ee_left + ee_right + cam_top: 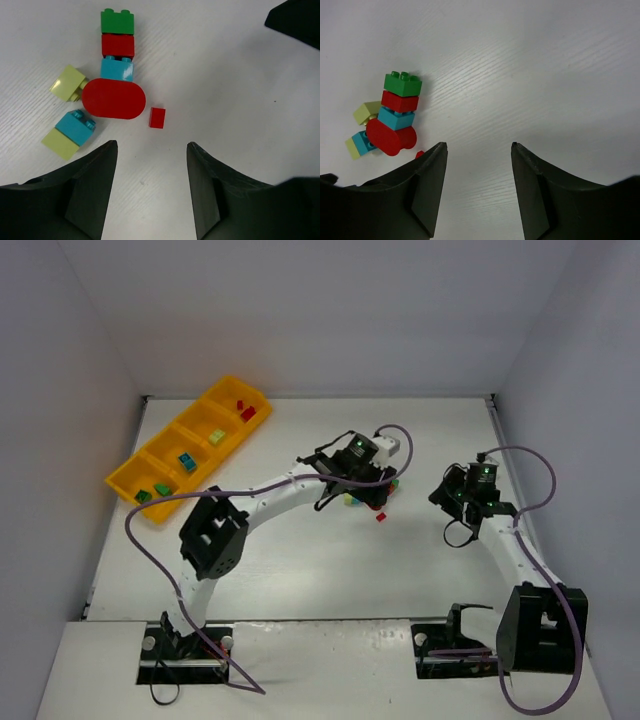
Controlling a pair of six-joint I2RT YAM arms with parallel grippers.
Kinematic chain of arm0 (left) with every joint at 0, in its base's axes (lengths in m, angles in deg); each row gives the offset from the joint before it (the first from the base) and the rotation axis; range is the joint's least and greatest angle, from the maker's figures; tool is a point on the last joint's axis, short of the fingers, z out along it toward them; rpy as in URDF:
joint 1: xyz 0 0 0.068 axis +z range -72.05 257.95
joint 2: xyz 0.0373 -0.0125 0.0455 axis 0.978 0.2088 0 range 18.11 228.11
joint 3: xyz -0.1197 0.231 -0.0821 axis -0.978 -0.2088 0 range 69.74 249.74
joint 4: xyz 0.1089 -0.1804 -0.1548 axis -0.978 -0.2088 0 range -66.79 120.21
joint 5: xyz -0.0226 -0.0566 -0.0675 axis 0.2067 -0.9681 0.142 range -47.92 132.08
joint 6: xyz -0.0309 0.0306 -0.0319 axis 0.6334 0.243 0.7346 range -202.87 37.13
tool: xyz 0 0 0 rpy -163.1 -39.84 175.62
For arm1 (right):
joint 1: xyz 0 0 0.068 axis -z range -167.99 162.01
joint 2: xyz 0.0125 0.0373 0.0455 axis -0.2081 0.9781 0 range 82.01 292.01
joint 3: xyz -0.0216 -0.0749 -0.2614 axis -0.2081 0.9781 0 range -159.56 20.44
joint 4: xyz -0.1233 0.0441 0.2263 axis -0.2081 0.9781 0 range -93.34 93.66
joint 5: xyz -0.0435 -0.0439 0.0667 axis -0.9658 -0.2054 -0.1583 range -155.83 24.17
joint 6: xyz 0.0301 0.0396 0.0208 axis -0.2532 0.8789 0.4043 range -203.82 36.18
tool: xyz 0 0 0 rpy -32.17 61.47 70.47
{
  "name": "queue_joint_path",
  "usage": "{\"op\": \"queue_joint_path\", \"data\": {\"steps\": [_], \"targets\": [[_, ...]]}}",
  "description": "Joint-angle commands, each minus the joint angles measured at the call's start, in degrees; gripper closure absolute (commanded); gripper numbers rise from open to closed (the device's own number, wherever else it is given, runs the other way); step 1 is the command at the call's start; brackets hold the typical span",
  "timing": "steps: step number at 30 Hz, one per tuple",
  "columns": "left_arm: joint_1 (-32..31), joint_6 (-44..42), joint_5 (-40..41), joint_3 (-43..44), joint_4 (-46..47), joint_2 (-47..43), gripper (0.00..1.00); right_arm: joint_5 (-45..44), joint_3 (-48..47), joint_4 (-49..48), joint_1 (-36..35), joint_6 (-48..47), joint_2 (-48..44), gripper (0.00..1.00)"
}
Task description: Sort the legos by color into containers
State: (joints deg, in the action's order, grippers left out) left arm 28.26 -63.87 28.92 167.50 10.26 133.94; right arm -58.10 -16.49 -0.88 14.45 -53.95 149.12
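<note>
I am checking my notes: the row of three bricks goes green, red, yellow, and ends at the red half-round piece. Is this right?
Not quite: the third brick is teal, not yellow, as the left wrist view shows. The green brick, red brick and red half-round piece are as you say.

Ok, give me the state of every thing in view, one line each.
left tool, open, empty
right tool, open, empty
tray, partly filled, one color per compartment
three-brick stack, joined, unsorted
red half-round, unsorted, against the stack
small red brick, loose, apart from the rest
teal and yellow-green pair, joined, unsorted
yellow-green brick, loose, unsorted
</note>
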Motion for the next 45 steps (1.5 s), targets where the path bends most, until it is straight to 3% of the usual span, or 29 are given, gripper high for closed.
{"op": "queue_joint_path", "data": {"steps": [1,6,26,37,40,45], "targets": [[-2.5,-5.2,5.1,5.9,-3.6,2.7,0.49,3.0,-0.6,0.7,1.3,1.8,-2.2,0.5],[-5.3,-7.6,8.6,12.7,-8.3,9.0,0.51,3.7,-0.7,0.5,1.3,2.0,-1.0,0.5],[-6.6,-7.1,9.8,21.8,-12.6,19.8,0.55,4.5,-1.4,0.5,1.2,0.8,0.1,0.5],[-6.1,-5.8,8.7,18.1,-12.9,16.7,0.95,3.6,-0.8,0.6,1.1,0.5,-0.5,0.5],[-5.8,-6.3,9.7,17.6,-15.3,13.6,1.0,3.3,-0.8,0.5,1.2,0.4,-1.0,0.5],[-1.3,-6.1,11.0,17.6,-17.3,5.1,1.0,3.3,-0.8,0.6,1.1,0.0,-1.5,0.5]]}}
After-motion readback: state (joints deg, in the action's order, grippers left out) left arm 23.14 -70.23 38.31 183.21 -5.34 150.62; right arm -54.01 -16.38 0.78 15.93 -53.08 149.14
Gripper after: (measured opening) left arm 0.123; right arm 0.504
